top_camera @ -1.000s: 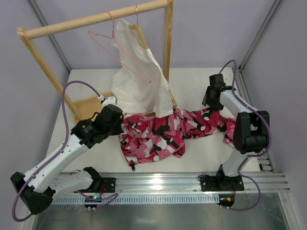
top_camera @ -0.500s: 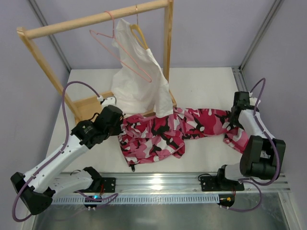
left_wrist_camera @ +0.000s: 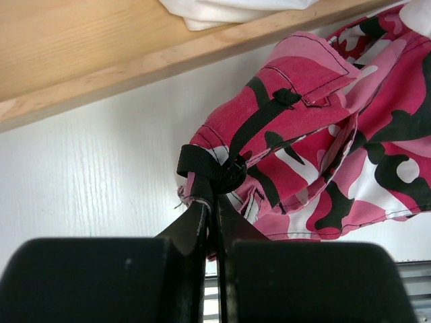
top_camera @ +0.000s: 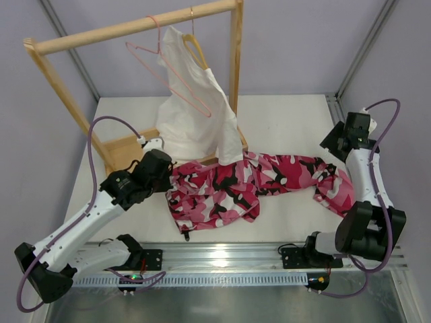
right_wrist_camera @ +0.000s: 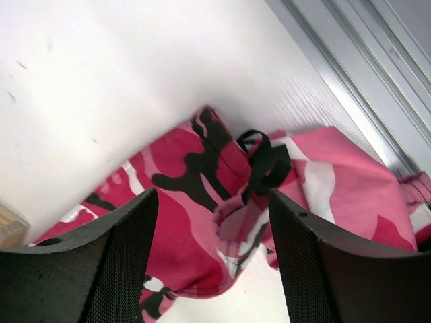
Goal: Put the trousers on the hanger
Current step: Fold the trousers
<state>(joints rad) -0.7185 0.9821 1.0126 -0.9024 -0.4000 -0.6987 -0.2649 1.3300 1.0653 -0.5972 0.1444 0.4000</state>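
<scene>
On the tabletop the trousers lie crumpled, left tool clamped on their edge, right tool open and empty, hanger bare, so barely started.

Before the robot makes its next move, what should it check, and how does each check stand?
1. Left gripper clamped on trousers: ok.
2. Right gripper holding cloth: not ok, open and empty.
3. Hanger bare on the rack: ok.
4. Trousers laid flat: not ok, bunched.
5. Left grip firm enough to lift: cannot tell.
</scene>
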